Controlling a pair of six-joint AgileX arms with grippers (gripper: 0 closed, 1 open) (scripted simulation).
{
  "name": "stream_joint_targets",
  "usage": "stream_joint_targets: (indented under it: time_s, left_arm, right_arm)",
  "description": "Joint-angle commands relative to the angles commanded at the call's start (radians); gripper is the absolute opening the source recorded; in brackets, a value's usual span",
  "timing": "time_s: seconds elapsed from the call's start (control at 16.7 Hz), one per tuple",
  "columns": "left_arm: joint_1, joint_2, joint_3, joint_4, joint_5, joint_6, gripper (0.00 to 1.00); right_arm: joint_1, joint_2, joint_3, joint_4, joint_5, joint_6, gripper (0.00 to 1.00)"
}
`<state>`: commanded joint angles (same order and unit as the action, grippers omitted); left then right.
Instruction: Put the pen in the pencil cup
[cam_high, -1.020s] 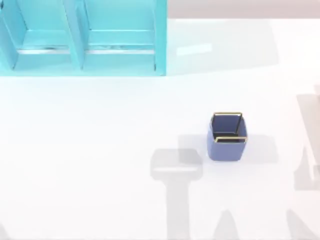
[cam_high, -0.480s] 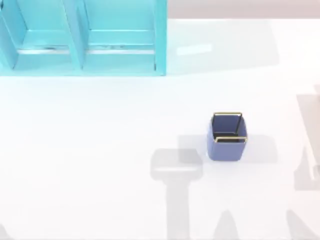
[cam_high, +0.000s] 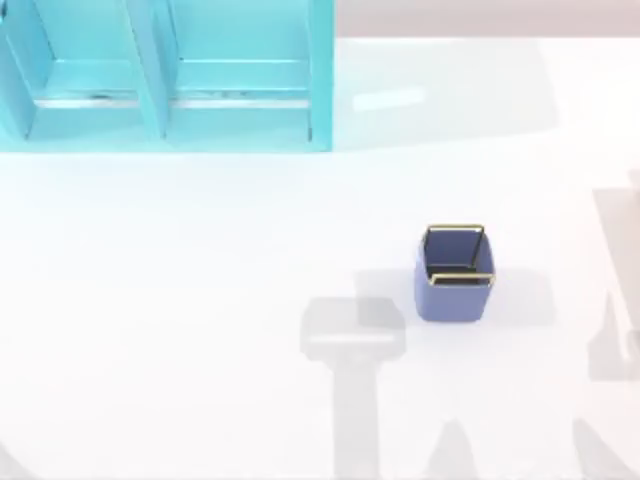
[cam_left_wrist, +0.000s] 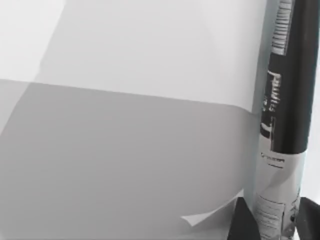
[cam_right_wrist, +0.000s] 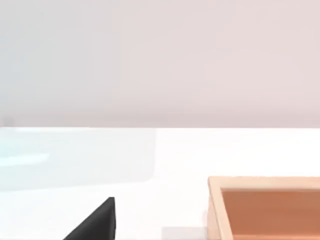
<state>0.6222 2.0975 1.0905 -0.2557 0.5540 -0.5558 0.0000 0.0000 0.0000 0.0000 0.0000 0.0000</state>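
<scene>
Although the left gripper's fingers (cam_left_wrist: 245, 220) are barely visible, the pen (cam_left_wrist: 285, 100) stands upright against them, apparently pinched for carrying. Right gripper: finger state cannot be told. The pencil cup (cam_high: 455, 275) stands right of table centre, nothing visible inside. A shelf unit (cam_high: 165, 75) stands behind.

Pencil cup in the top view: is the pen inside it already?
No. The pencil cup stands upright on the white table with a dark inside and nothing sticking out above its gold rim.

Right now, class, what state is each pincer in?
Left pincer: closed, holding the pen.
Right pincer: cannot be told.
</scene>
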Motion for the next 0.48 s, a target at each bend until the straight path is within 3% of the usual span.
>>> stream_joint_targets:
  time_s: [0.42, 0.48]
  left_arm:
    - [0.0, 0.0, 0.0, 0.0, 0.0, 0.0, 0.0]
    - [0.048, -0.08, 0.012, -0.07, -0.014, 0.028, 0.0]
  right_arm:
    - [0.0, 0.0, 0.0, 0.0, 0.0, 0.0, 1.0]
    - [0.0, 0.0, 0.0, 0.0, 0.0, 0.0, 1.0]
